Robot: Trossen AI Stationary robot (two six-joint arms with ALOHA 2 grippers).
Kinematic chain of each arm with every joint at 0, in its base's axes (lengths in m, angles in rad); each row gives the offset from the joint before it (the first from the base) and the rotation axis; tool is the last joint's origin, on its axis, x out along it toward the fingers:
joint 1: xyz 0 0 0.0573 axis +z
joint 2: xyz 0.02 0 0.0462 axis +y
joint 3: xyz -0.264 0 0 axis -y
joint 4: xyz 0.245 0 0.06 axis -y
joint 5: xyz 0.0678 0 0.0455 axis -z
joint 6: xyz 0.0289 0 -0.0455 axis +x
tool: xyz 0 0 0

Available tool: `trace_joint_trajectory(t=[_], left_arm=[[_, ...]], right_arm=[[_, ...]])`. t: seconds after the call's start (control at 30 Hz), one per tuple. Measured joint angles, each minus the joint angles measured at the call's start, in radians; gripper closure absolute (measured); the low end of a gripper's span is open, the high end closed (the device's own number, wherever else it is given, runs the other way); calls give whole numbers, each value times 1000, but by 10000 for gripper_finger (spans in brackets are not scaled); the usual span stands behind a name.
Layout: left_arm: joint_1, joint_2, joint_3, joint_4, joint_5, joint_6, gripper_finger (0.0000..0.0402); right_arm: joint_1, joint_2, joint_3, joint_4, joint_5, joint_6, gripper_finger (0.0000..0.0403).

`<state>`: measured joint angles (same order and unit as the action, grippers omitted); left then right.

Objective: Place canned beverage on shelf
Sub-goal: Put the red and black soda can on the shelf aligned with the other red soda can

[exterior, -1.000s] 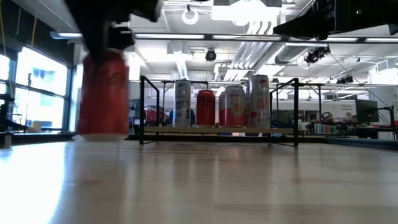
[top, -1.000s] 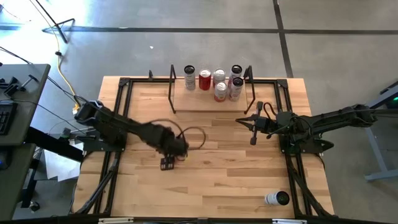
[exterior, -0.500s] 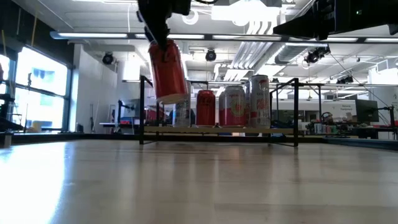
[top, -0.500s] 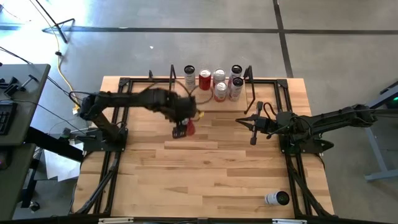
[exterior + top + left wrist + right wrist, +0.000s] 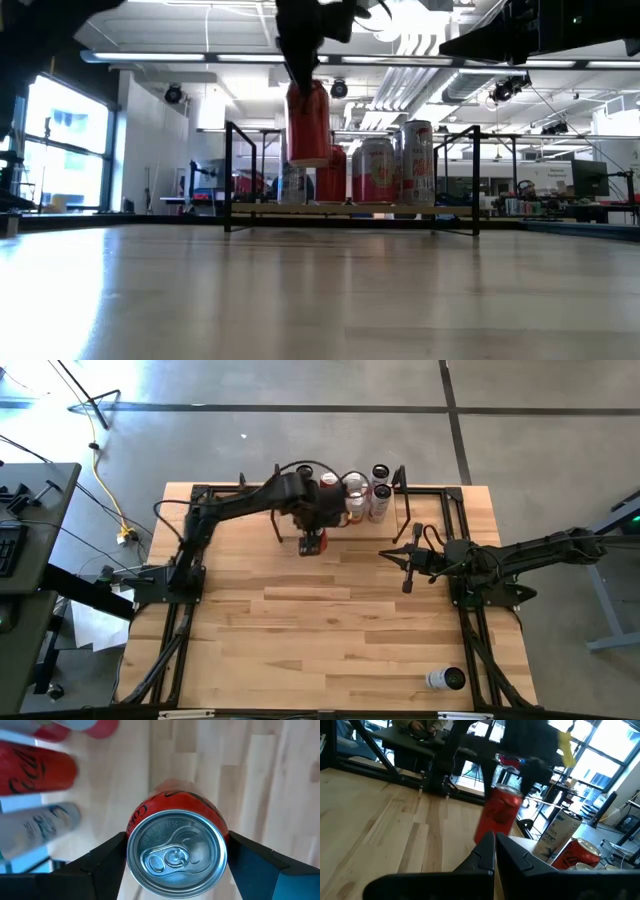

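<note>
One red can [image 5: 312, 541] held off the worktop [image 5: 330, 630] by the left tool [image 5: 312, 542], fingers [image 5: 105, 852] pressed against both sides of the can just under its rim. Hangs upright in the low view, clear of the board, its base above the level of the shelf [image 5: 340, 525] deck. From above, sits just in front of the shelf's near edge, toward its left half, at about 12 o'clock from the worktop's centre. Seen end-on in the left wrist view, silver lid and pull tab [image 5: 172, 857] facing the camera, bare wood below.

Several cans already standing on the shelf: another red can [image 5: 332, 175], a pink-and-white can [image 5: 375, 172], a taller pale can [image 5: 417, 163] at its right, and a white-and-blue can [image 5: 557, 834] partly hidden behind the carried one in the low view. Exact count hard to tell, since the left arm covers part of the row from above.

Right tool [image 5: 405, 574] clenched with nothing between its fingers, parked over the worktop at about 3 o'clock of centre, well apart from the carried can and pointing toward the shelf.

Standing upright near the front right corner of the worktop, at about 5 o'clock: one white can [image 5: 445, 679], well away from both arms.
</note>
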<state>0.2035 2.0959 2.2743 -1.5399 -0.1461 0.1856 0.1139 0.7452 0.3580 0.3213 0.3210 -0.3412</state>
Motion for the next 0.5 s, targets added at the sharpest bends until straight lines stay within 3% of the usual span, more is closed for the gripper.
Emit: trace_joint_trajectory(t=[0.1, 0.5], left_arm=[[32, 73, 82, -24, -7, 48, 119], [139, 171, 65, 58, -47, 141, 119]], right_arm=[[0, 0, 0, -1, 0, 0, 403], [0, 0, 0, -3, -4, 0, 403]])
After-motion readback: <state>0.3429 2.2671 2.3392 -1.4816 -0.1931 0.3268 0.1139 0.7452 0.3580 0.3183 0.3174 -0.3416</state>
